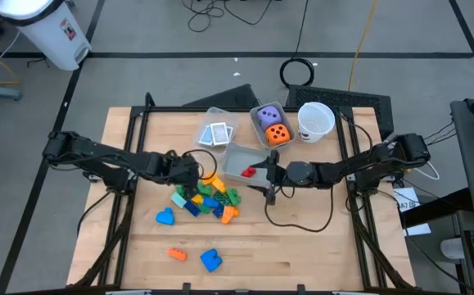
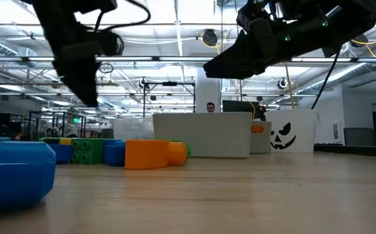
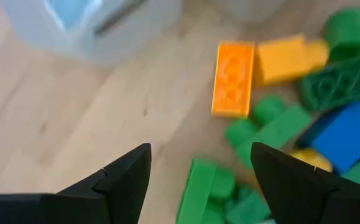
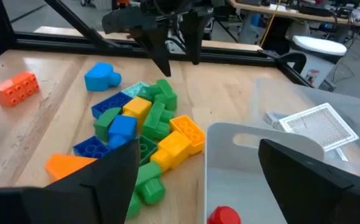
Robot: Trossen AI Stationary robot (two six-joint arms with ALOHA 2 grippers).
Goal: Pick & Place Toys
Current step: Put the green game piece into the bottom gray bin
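Note:
A pile of small building blocks (image 1: 208, 197) in blue, green, orange and yellow lies mid-table. My left gripper (image 3: 198, 152) hovers open just above the pile's far left side, fingers pointing steeply down, with green blocks (image 3: 207, 193) and an orange block (image 3: 232, 78) below it. My right gripper (image 4: 198, 144) is open and empty, nearly level, at the near edge of a grey bin (image 1: 241, 157) that holds a red block (image 4: 223, 216). From the right wrist view, the left gripper (image 4: 173, 43) shows beyond the pile (image 4: 142, 134).
At the far side stand a clear bin with white cards (image 1: 216, 133), a bin with a purple die (image 1: 268, 116) and an orange die (image 1: 278, 133), and a white cup (image 1: 316, 120). Loose blocks lie nearer: blue (image 1: 164, 216), orange (image 1: 177, 254), blue (image 1: 211, 260).

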